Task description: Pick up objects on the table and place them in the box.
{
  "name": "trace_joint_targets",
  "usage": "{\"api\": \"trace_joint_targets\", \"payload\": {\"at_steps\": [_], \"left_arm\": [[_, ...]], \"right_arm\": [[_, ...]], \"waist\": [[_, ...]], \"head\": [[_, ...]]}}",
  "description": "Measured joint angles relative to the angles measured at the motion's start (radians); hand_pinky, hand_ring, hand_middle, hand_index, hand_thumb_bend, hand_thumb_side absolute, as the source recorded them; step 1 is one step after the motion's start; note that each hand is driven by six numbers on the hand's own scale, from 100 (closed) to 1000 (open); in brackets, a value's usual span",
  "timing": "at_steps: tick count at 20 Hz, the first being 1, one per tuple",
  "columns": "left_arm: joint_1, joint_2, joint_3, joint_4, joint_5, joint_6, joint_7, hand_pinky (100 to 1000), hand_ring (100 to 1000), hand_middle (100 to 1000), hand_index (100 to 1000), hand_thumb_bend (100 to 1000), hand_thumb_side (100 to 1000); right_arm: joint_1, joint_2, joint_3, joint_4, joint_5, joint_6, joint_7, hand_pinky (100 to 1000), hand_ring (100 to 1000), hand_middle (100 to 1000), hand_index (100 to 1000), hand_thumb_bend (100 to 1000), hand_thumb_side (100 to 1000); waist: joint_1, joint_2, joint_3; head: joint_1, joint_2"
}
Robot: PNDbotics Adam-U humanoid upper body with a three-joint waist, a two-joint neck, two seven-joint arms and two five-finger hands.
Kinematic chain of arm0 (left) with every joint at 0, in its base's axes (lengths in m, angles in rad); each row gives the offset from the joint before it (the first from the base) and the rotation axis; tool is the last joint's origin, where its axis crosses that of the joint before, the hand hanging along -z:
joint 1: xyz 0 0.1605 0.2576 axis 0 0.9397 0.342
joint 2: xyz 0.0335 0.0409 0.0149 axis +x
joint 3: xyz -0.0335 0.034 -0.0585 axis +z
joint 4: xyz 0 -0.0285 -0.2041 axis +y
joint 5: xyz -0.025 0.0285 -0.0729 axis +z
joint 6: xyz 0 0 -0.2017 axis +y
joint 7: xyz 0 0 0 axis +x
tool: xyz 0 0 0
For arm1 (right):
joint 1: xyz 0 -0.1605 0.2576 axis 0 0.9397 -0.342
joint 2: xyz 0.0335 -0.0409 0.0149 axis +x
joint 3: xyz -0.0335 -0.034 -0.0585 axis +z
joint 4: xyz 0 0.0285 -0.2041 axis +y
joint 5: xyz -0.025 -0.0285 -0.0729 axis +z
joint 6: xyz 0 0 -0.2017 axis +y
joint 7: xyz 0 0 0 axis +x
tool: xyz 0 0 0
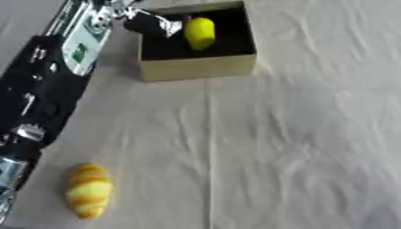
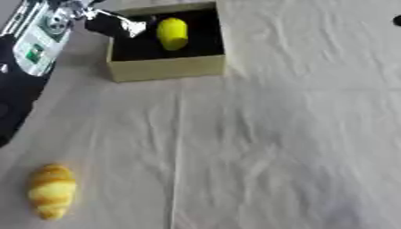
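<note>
My left hand (image 1: 153, 24) is over the box (image 1: 197, 67), yellow obj (image 1: 200, 32) at its fingers, can't tell if gripped or let go. Croissant (image 1: 87, 191) sits near table (image 1: 313, 147) front-left: prob light, soft, flaky; I'd take it across the middle. Plenty open cloth btwn it and box.

Both eyes look steeply down from the robot's head onto the cloth-covered table (image 1: 297, 134), facing away from the body, with the box (image 1: 196, 67) at the far end. Both share the box and the croissant (image 2: 52, 190) well away from it; the right eye sits slightly rightward, shifting everything left of the box's left-eye position.
</note>
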Motion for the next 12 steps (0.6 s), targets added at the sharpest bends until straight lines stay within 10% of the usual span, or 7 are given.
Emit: {"api": "trace_joint_targets", "payload": {"at_steps": [7,12], "left_arm": [[0.279,0.331,-0.017,-0.566,0.352,0.076,-0.052,834,886,810,889,287,408],[0.517,0.513,0.009,-0.721,0.462,0.022,-0.018,834,877,800,892,318,470]], "right_arm": [[0.016,-0.020,-0.011,0.000,0.023,-0.004,-0.020,847,648,679,772,100,609],[0.016,-0.027,-0.016,0.000,0.026,-0.008,-0.026,847,648,678,772,100,606]], "waist": [[0.013,-0.006,0.034],[0.008,-0.010,0.050]], "head": [[-0.041,0.012],[-0.055,0.012]]}}
